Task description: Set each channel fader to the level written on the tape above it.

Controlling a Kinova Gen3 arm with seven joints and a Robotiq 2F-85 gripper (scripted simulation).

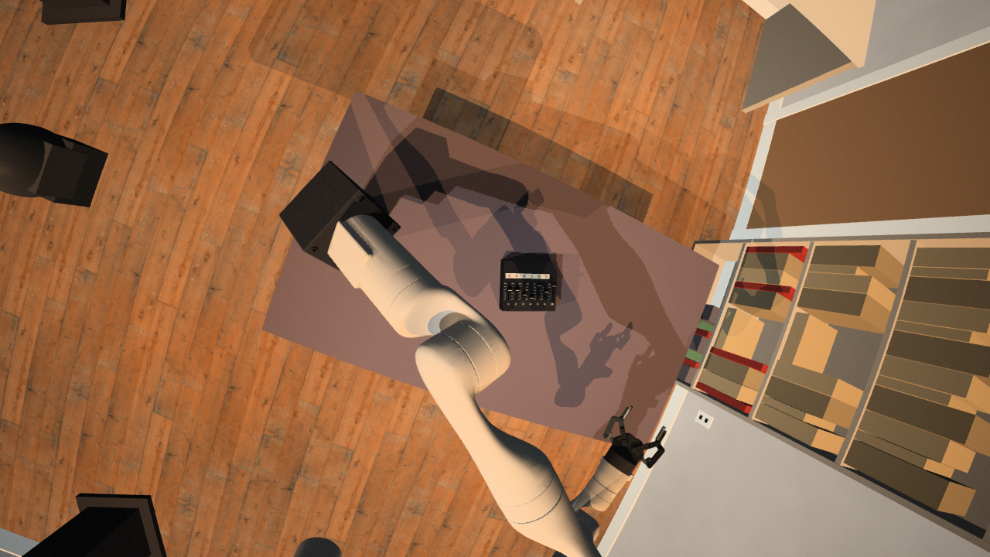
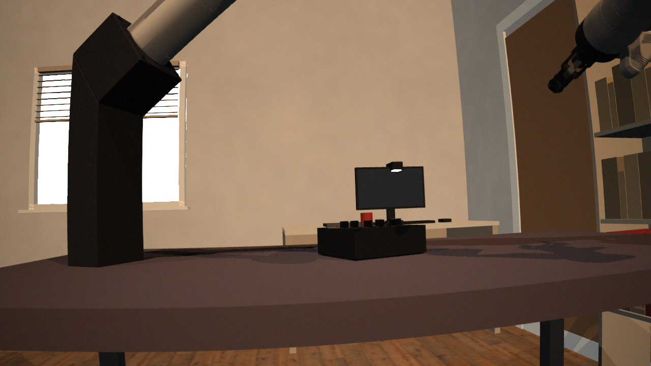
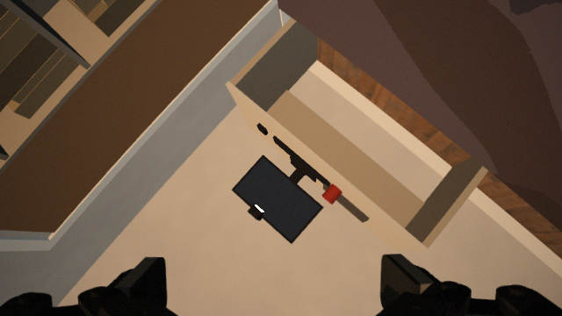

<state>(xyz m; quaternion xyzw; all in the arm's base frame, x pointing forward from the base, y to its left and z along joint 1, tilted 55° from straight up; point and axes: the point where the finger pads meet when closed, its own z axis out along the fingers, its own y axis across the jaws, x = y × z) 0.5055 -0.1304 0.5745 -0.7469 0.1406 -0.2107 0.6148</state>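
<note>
The black two-fingered hand (image 1: 638, 428) hangs fully open and empty past the brown table (image 1: 360, 332) corner, seemingly well apart from the black box-shaped lighting desk (image 1: 529, 281).

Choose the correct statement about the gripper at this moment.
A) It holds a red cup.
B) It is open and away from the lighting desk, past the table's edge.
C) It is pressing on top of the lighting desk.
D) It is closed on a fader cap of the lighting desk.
B: in the top view the gripper stands open, empty, beyond the table corner, far from the lighting desk.
</note>
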